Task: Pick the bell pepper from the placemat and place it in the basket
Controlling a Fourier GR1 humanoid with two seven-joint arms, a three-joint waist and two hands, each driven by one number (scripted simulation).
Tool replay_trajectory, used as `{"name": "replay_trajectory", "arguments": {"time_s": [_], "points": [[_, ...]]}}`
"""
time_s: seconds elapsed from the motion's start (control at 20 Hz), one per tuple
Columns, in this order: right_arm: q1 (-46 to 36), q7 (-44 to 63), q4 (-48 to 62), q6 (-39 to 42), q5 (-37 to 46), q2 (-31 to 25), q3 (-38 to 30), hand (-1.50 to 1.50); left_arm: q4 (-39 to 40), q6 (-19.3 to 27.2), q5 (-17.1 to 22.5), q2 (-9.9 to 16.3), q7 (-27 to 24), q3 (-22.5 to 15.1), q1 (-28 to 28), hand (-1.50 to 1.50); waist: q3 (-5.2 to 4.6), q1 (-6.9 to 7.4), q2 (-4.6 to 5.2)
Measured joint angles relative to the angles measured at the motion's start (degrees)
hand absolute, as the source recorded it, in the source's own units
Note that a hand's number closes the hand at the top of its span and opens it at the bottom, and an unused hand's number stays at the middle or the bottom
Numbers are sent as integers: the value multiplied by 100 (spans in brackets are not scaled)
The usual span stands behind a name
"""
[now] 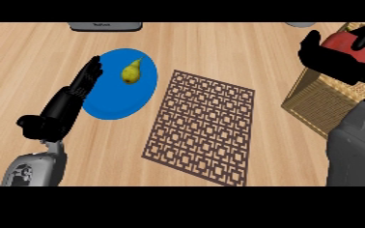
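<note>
The robot's right hand (329, 58) is showing at the upper right of the head view, its black fingers curling round a red, rounded bell pepper (345, 41) and clamping on it. The pepper is sitting within that grasp directly above the open top of a square, tan woven wicker basket (311, 102), which is standing on the light wooden counter (214, 43) at the right edge of the view. Whether the pepper is touching the basket's rim or hanging clear of it cannot be told, since the hand is hiding much of it. The inside of the basket is hidden by the hand and the grey forearm rising from the lower right corner.

A dark brown rectangular placemat with an openwork lattice pattern (203, 128) is lying flat in the middle of the counter, turned slightly askew, between the basket and a round blue plate (114, 104). The pepper is well apart from the mat.

The blue plate is lying to the left of the mat, just beside its upper left corner. On the plate's upper part a small yellow-green pear (131, 71) is resting, stem end pointing up and to the right.

The left hand (80, 84) is resting at the left, fingers straight and together, pointing up, overlapping the plate's left edge.

A grey appliance (105, 26) is sitting at the top edge, only partly in view.
</note>
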Motion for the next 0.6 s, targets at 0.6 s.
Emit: {"name": "replay_trajectory", "arguments": {"time_s": [0.6], "points": [[93,-998,1247,-637,-1177,-1082,-1676,150,12,-8,-29,-44,-84,31,87,0,0,-16,-7]]}}
